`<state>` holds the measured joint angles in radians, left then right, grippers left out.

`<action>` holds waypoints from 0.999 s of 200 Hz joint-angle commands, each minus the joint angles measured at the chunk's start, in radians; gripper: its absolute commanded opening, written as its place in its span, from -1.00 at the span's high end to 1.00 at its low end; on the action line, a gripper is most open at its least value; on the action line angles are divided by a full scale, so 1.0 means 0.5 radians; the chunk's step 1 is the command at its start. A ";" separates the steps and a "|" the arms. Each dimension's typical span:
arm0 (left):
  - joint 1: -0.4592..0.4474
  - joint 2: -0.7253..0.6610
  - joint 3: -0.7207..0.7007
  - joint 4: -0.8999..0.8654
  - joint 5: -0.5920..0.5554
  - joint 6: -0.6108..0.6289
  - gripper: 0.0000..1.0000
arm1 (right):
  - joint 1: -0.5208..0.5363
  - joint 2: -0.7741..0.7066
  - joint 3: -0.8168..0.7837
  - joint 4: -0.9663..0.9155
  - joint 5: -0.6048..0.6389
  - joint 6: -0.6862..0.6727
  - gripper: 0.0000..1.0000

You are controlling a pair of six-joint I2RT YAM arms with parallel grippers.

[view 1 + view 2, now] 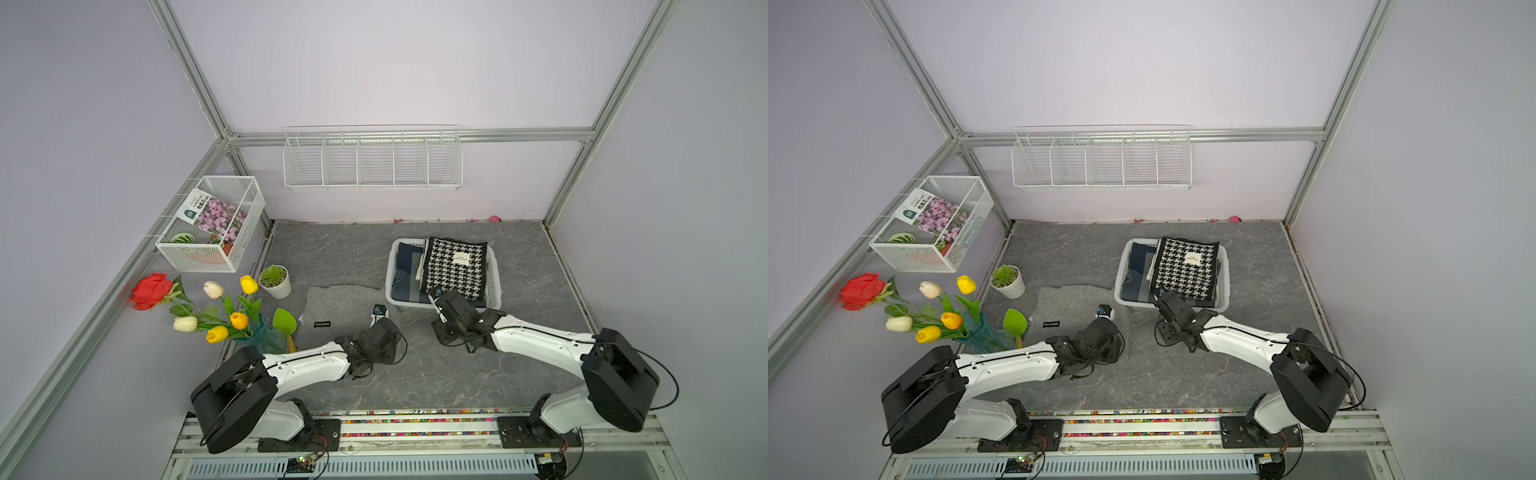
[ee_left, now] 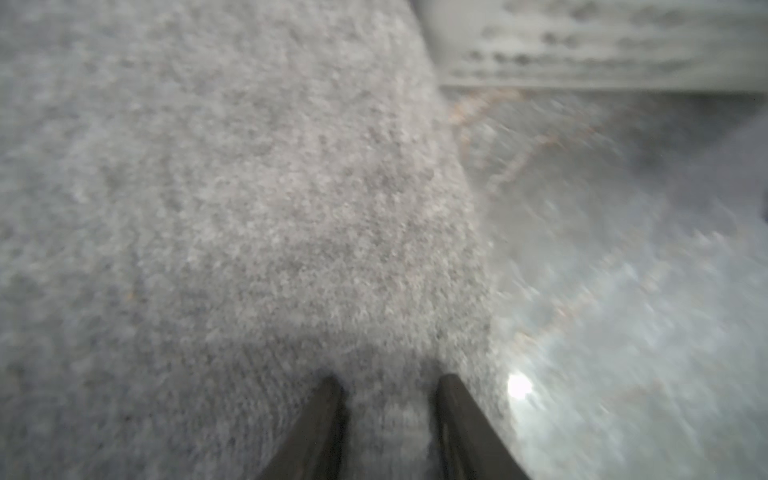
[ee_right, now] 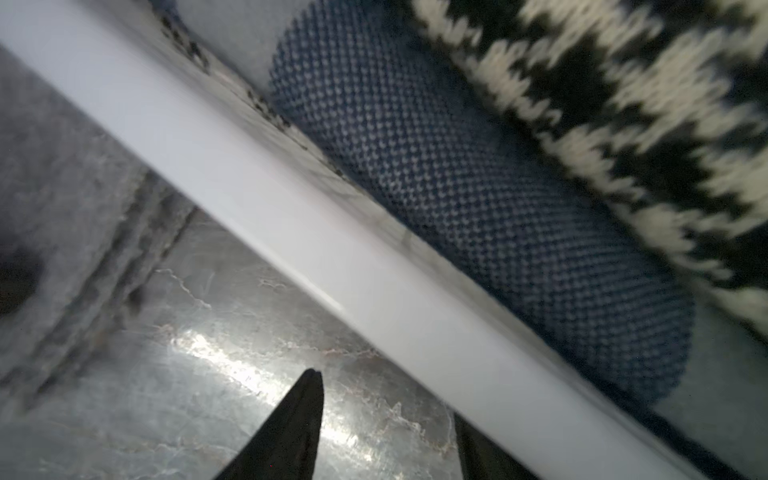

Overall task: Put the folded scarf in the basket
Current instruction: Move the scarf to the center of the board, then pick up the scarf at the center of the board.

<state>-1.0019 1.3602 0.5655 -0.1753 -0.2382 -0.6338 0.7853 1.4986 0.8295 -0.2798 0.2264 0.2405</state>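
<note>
Two scarves in basket: a check scarf (image 1: 453,278) lies on a blue scarf (image 1: 405,270) inside the basket (image 1: 495,274). The check one's far edge rides up on the far rim.
Scarf left to move: the grey scarf (image 1: 340,307) lies flat on the table (image 1: 540,291), just left of the basket. I judge this is the one the task means now.
Left gripper: the left gripper (image 2: 388,380) sits low at the grey scarf's edge nearest the basket. I read that as going for the side with the shortest carry.
Left fingers: its fingers (image 2: 328,415) are partly apart with grey knit between them. I cannot tell whether they are pinching it or only resting over it.
Right gripper: the right gripper (image 3: 386,399) is outside the basket's near rim, over bare table. Its jaws are well apart and hold nothing.
Why it waits there: my guess is that it is placed to steady the basket or take the scarf's other side.
Risk: a one-corner lift could let the fold fall open.
</note>
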 commanded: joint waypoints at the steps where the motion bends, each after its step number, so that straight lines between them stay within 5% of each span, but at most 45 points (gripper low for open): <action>1: -0.175 -0.021 0.007 -0.122 -0.019 -0.110 0.21 | -0.017 0.080 0.077 0.052 0.126 -0.015 -0.11; 91: -0.526 0.126 0.278 -0.248 -0.091 -0.143 0.32 | -0.087 0.194 0.210 0.072 0.096 0.000 -0.13; 168: -0.630 0.040 0.335 -0.183 0.050 -0.054 0.29 | -0.087 -0.151 0.027 -0.012 -0.358 0.207 -0.20; 200: -0.628 -0.118 0.317 -0.343 -0.175 -0.113 0.05 | -0.086 -0.247 -0.144 0.119 -0.747 0.370 -0.27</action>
<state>-1.3144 1.3697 0.7200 -0.2943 -0.2543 -0.6842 0.7456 1.4040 0.8242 -0.2489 0.0299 0.3420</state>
